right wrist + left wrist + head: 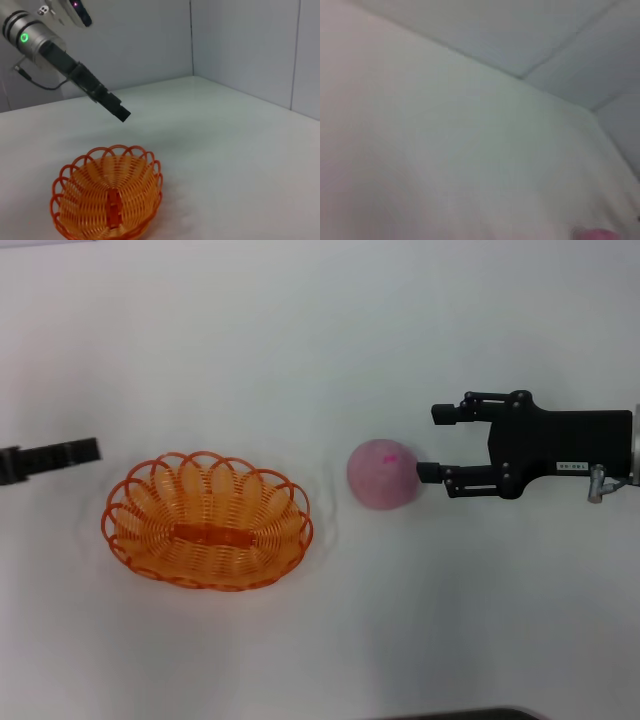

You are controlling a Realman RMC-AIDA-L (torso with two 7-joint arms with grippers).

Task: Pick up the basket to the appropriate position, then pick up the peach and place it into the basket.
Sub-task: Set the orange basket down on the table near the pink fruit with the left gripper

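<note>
Right gripper (431,443) level, beside peach (383,474)

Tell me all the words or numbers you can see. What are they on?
Small white sticker on the black right claw, near the wrist: it has dark print, but too small to read.
Peach: no words, only a pink mark on top.
Basket: no words.
Left claw: no words that show.
Nothing else carries any writing.

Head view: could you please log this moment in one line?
right gripper open at peach | basket empty on table | left gripper off basket
</note>
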